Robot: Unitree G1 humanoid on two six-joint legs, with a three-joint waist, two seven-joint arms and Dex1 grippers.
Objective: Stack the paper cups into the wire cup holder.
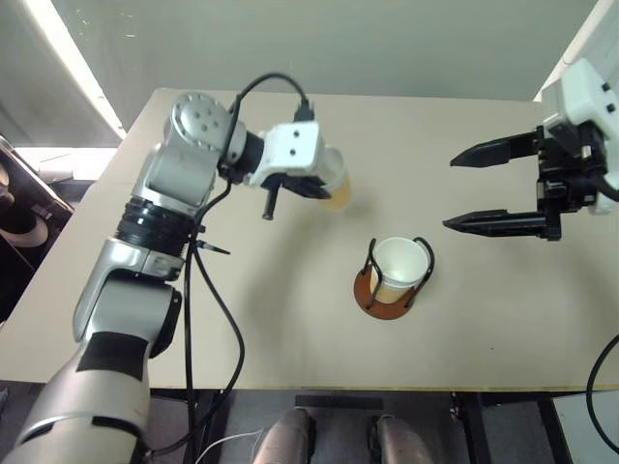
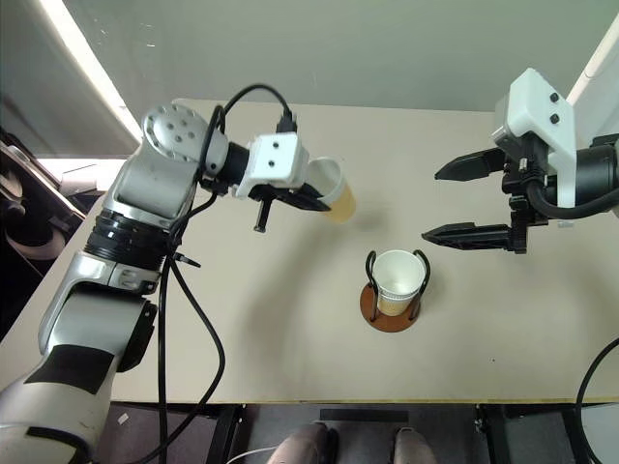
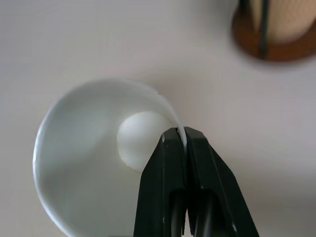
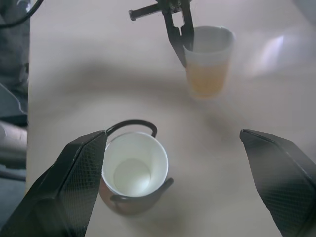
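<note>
Cup [image 3: 98,163] rim pinched by left jaws, wrist view shows its white inside

The white housing of the left gripper [image 1: 308,184] hides the near side of the cup [image 1: 335,184] it pinches. In the left wrist view the cup holder [image 3: 276,37] is blurred and cut off at 1 o'clock. How many cups sit nested in the cup holder cannot be told. The table [image 1: 484,329] runs off frame at 3 o'clock.

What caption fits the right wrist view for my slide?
Open right claw hovers over the cup-filled wire holder while the left claw pinches another paper cup.
</note>
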